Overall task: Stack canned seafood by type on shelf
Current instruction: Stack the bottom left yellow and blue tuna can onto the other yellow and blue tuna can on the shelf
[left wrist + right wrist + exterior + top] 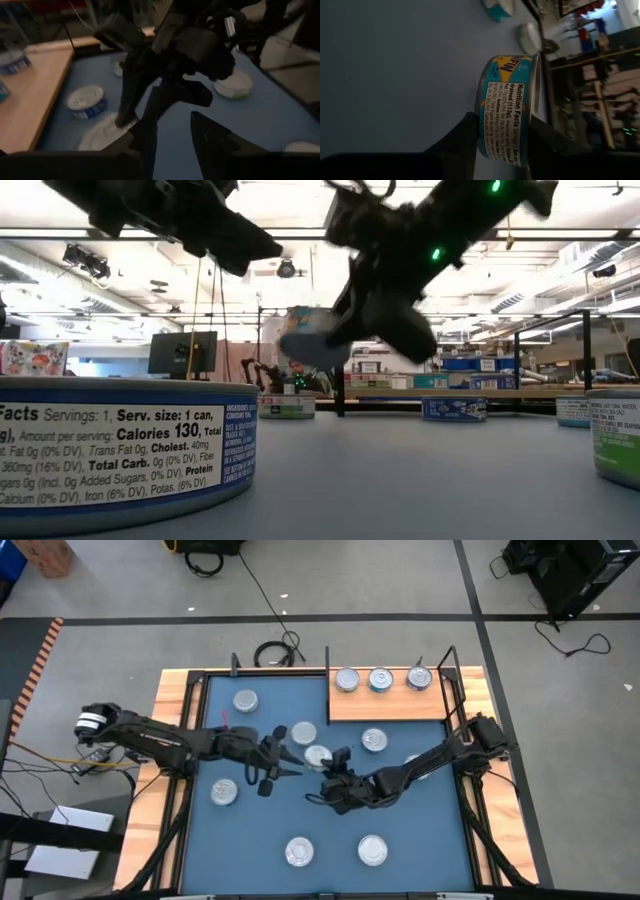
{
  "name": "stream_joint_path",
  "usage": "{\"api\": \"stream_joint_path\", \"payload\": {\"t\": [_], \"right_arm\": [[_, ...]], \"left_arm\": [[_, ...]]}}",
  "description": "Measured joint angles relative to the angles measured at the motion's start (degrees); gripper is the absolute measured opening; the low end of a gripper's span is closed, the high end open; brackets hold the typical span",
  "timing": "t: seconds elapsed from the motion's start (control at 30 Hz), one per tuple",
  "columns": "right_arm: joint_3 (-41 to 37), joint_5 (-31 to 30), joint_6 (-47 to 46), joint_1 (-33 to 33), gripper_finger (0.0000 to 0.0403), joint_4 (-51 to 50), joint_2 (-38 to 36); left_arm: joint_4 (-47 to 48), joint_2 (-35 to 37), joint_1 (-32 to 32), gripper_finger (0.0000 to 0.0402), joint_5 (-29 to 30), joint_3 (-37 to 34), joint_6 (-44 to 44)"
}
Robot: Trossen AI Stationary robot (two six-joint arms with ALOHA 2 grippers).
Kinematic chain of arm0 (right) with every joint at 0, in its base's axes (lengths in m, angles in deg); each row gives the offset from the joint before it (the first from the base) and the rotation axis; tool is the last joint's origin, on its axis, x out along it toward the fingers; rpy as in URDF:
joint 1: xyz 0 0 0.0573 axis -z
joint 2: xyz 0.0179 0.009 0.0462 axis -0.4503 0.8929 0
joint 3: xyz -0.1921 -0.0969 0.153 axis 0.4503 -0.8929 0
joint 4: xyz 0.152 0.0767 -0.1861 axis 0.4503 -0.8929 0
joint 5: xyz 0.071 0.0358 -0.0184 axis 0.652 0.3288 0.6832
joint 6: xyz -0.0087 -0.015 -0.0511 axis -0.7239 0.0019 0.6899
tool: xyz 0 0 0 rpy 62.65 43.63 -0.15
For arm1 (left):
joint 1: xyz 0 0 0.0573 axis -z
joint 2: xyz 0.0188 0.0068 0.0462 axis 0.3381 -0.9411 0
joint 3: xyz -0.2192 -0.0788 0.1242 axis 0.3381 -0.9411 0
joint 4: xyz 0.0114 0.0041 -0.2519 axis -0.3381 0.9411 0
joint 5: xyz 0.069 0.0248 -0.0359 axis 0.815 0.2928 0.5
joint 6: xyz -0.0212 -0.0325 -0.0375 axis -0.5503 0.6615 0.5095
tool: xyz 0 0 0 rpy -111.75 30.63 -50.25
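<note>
Left gripper (272,772) hovered mid-mat beside the right one, jaws apart and holding nothing, probably just clear of a handover. Loose tins lay flat on the blue mat (260,830) around it, lids up: several toward the back and middle, one (223,792) by the left arm, two (299,852) at the front.

Right gripper (322,780) was raised above the surface centre with jaws clamped on a tin (507,107) across its top and bottom faces. Held that way, the tin's short axis ran between the fingers and its nutrition label faced the wrist camera, so it looked ready to carry.

The shelf (385,705) sat at back right, three tins (381,679) upright in a row along its far edge.
</note>
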Motion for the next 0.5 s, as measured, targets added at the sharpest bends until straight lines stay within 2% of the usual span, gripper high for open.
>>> {"api": "stream_joint_path", "payload": {"t": [0.23, 0.5], "right_arm": [[0.0, -5.73, -4.38, -0.3, 0.0126, -16.4, -10.96], [0.0, -10.43, -16.05, 2.38, 0.0126, -39.65, -20.92]], "left_arm": [[-9.56, 1.25, 0.0, 0.0123, 2.47, -4.63, 0.3], [-11.75, 1.23, 0.0, 0.0123, 2.48, -5.31, 1.43]]}}
